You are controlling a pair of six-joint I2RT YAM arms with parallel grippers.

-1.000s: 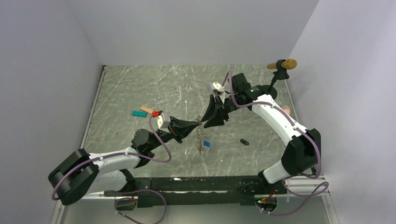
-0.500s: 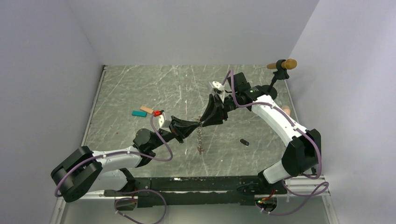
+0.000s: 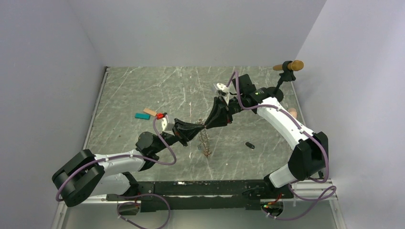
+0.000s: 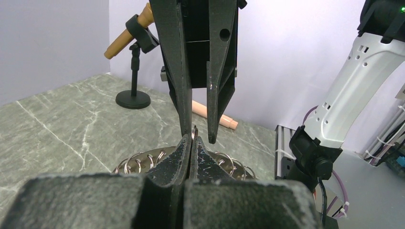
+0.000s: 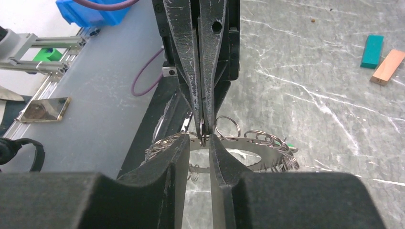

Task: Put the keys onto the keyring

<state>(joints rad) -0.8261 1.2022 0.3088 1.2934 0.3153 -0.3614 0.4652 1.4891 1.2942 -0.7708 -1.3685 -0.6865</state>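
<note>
The left gripper (image 4: 192,140) is clenched on the top of the keyring (image 5: 253,143), which is hung beneath the jaws. The right gripper (image 5: 199,138) is held parted astride the same spot; it should be closed squarely. A black key (image 3: 249,144) is left outside both.

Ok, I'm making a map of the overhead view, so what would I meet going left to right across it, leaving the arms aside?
teal block → tan block → keyring, hanging where the two pincers meet → small black key → stand holding a tan handle
</note>
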